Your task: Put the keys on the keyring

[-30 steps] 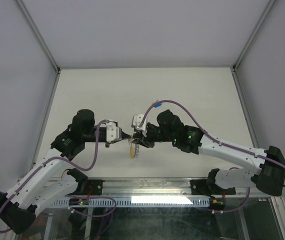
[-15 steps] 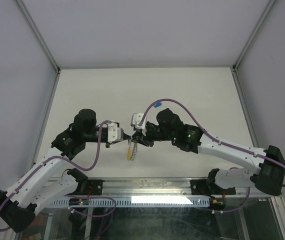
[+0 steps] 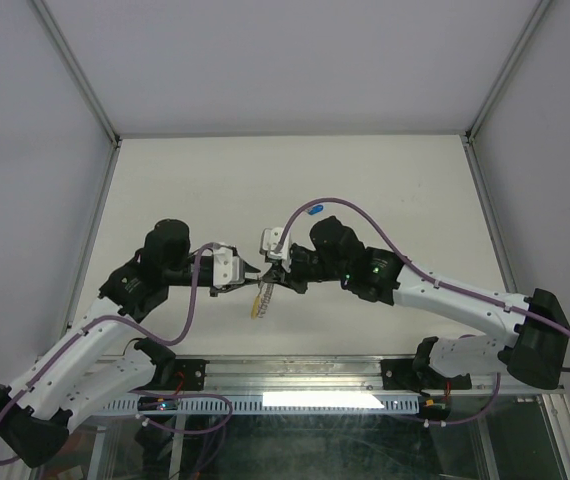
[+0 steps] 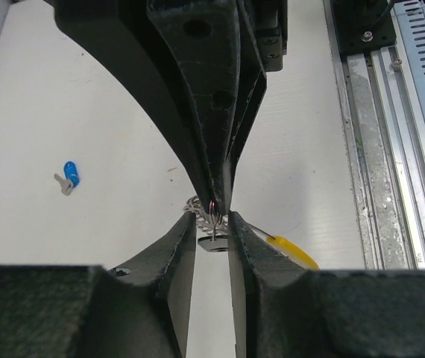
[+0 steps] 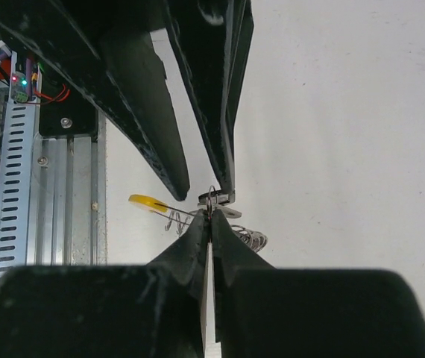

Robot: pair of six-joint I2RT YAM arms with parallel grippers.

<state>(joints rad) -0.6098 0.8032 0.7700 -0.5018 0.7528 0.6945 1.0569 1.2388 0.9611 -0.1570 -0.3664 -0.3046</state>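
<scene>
Seeing both claws tip to tip above the bench (image 3: 385,170). Right claw (image 5: 209,216) is clamped tight on the keyring (image 5: 251,239) wire, and we see the coils and yellow segment (image 4: 291,251) dangling below it. Left claw (image 4: 212,218) is slightly apart, its 2 fingers flanking the keyring, gripping nothing we can make out. 1 blue-headed key (image 4: 68,174) lies on the bench, well apart from the keyring.

White table (image 3: 385,170); blue-headed key (image 4: 70,174) lies flat on it, far side.
</scene>
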